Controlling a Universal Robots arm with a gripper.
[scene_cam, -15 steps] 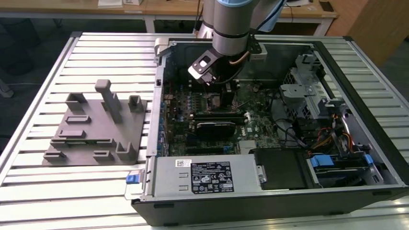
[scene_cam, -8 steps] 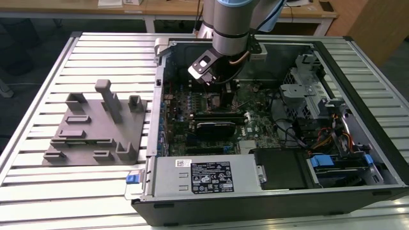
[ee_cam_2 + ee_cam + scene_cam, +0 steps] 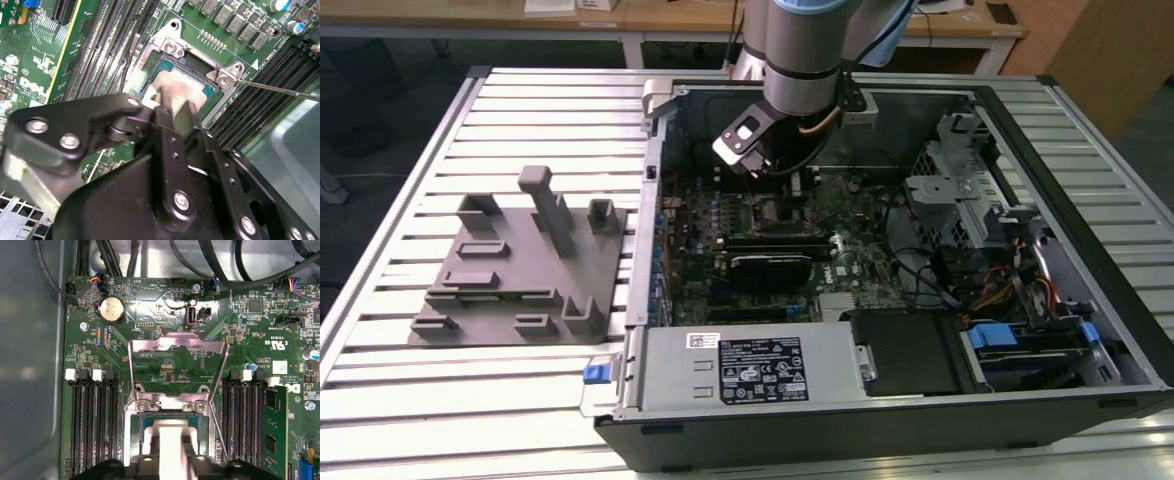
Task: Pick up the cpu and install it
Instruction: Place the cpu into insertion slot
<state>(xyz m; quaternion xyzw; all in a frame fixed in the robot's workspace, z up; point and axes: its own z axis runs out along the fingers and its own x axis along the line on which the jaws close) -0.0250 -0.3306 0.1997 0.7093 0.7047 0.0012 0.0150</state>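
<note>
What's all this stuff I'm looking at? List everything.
table: one, silvery slats, under everything
computer case: one, black, open on the table
motherboard: one, green, inside the case
power supply: one, grey, inside the case
coin battery: one, silver, on the motherboard
socket cover: one, silvery, swung open
cpu: one, silvery, at the gripper's tip
fixture block: one, grey, on the table, exterior view's left of the case
arm: one, grey, reaching into the case
gripper: one, black, above the cpu

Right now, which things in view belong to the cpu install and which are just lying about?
Job: silvery-white flat square cpu; metal-framed motherboard socket; raised silver load plate.
Lying about: grey plastic fixture block; round silver coin battery; silver power-supply box.
</note>
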